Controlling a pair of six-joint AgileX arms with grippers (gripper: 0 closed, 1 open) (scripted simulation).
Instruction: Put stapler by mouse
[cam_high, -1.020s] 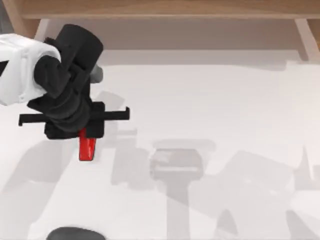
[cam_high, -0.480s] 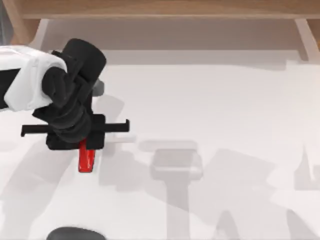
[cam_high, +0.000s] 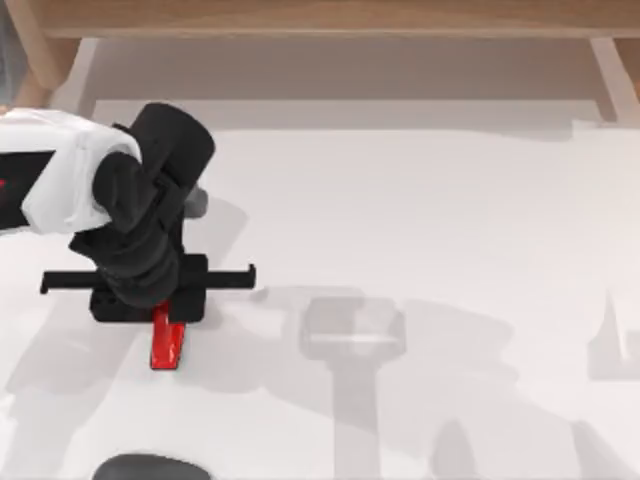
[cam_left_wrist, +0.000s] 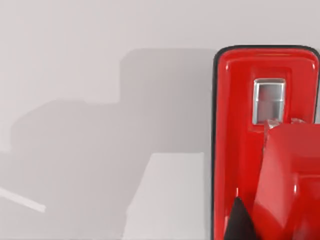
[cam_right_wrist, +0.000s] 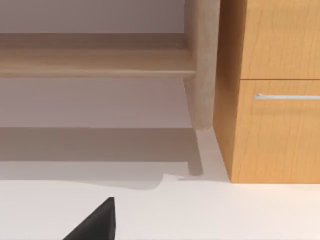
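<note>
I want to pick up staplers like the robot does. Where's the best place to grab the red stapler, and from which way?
Probably from straight above, across its narrow middle. The stapler is a long thin bar, so fingers fit on either long side. The left gripper is holding its far end like that, near the table's left side, with the mouse nearer the front edge.

text: you'll find none readable | stapler (cam_left_wrist: 250, 150): plain red, no brand or label, just a blank metal window | mouse (cam_high: 150, 467): unmarked | left arm (cam_high: 50, 185): a small red mark at the edge, too cut off to read | wooden drawer (cam_right_wrist: 280, 130): no lettering
</note>
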